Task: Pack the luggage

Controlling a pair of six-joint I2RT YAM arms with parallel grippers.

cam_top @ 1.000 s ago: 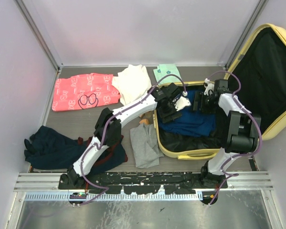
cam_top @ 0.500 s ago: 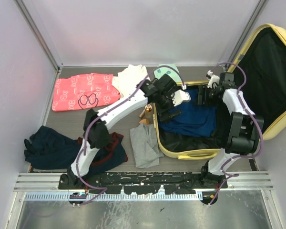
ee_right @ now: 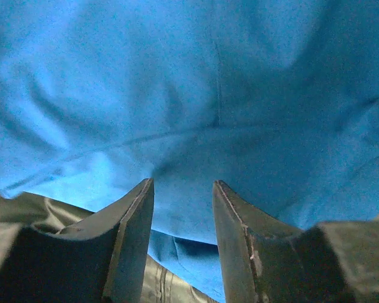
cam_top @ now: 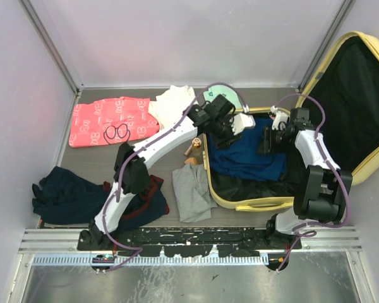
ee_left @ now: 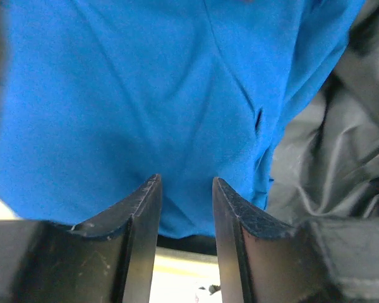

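Where luggage [cam_top: 360,95] lies open, blue cloth [cam_top: 252,158] rests inside.

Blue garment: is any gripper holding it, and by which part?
It cannot be told. The left gripper and right gripper both stand with jaws apart at the blue garment, but no clear pinch shows.

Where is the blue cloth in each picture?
Top view: the blue cloth lies in the open suitcase, right of centre.
Left wrist: it fills the top and left.
Right wrist: it fills nearly everything.
Shared landmark: the black lining beside it.
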